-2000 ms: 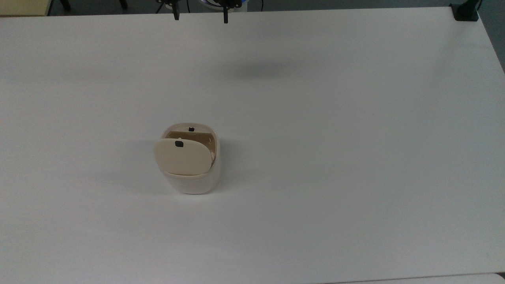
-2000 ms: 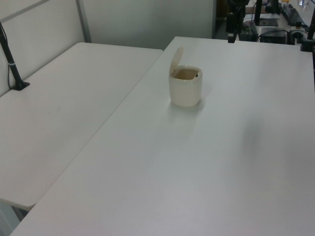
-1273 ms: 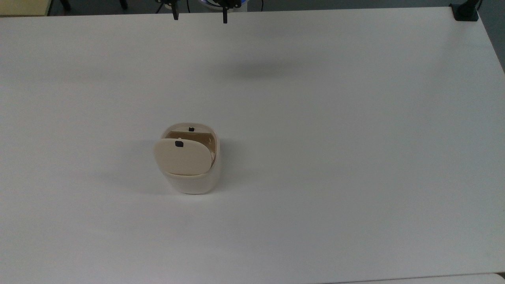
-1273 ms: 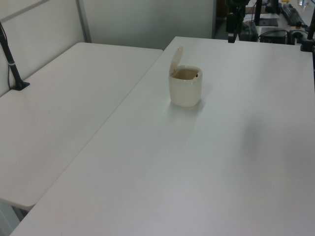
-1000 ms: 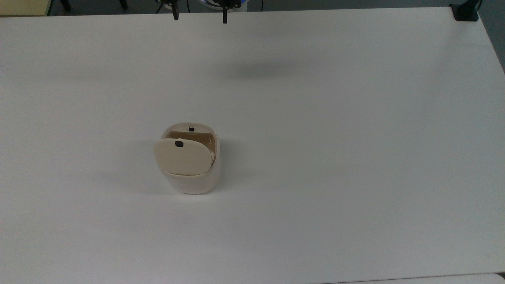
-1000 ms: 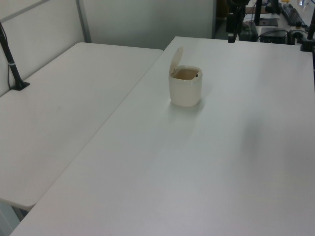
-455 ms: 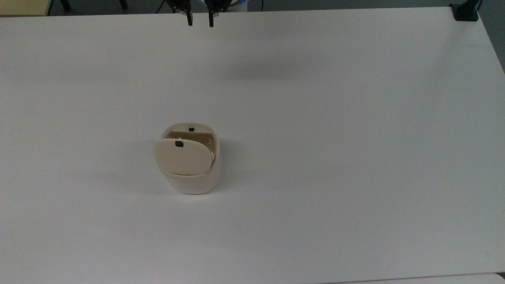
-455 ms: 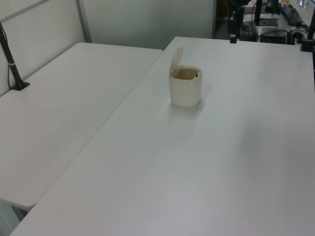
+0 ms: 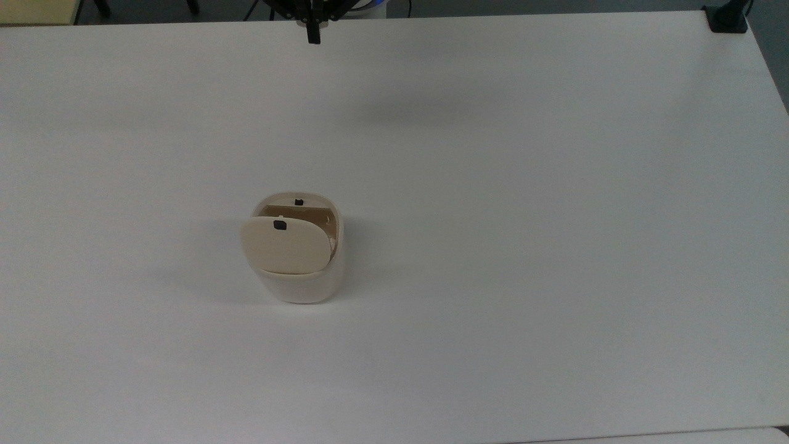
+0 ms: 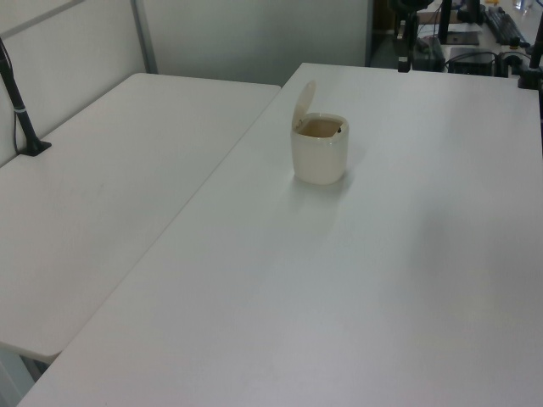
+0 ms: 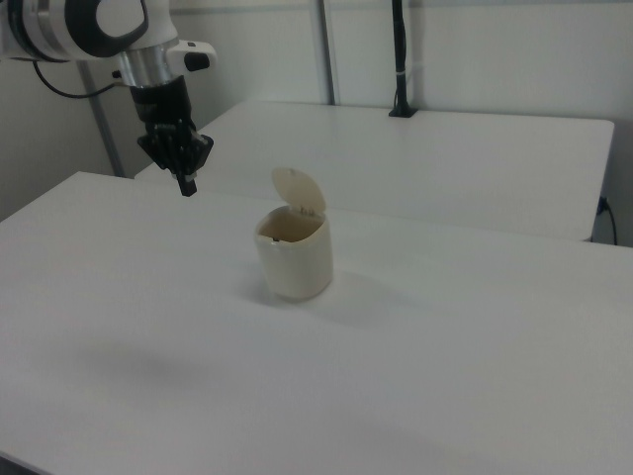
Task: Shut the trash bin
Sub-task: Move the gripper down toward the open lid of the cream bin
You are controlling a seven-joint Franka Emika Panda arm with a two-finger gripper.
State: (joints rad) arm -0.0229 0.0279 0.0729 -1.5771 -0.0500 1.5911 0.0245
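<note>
- Take the trash bin (image 9: 300, 271) as your landmark: it stands upright on the white table (image 9: 524, 216), a little toward the top view's left of the table's middle, with bare table surface all round it.
- You can see its cream body (image 11: 296, 262) is rounded-square, and the mouth is open, showing a brownish inside (image 10: 321, 128).
- Its beige lid (image 9: 285, 245) stands raised on the hinge, nearly upright; in the right view the lid (image 11: 299, 191) rises above the bin's far rim, and in the left view it rises at the bin's left rim (image 10: 304, 99).
- Look for the small black square mark (image 9: 280, 225) near the lid's free edge, and a second small black mark (image 9: 299, 201) on the bin's rim opposite the hinge.
- Beyond the bin, near the table's far edge in the top view, you find the gripper (image 9: 313, 34); it hangs well apart from the bin, touching neither the bin nor the table.
- Its two black fingers are pressed together into a single tip, with nothing between them; the right view shows the gripper (image 11: 186, 184) pointing down, to the right view's left of the bin and above the level of the bin's lid.
- The white-and-black arm (image 11: 94, 28) reaches in above the gripper from the right view's upper left.
- Farther behind the bin in the right view you see a second white table (image 11: 465, 158) with a black pole (image 11: 399, 59) standing on it.
</note>
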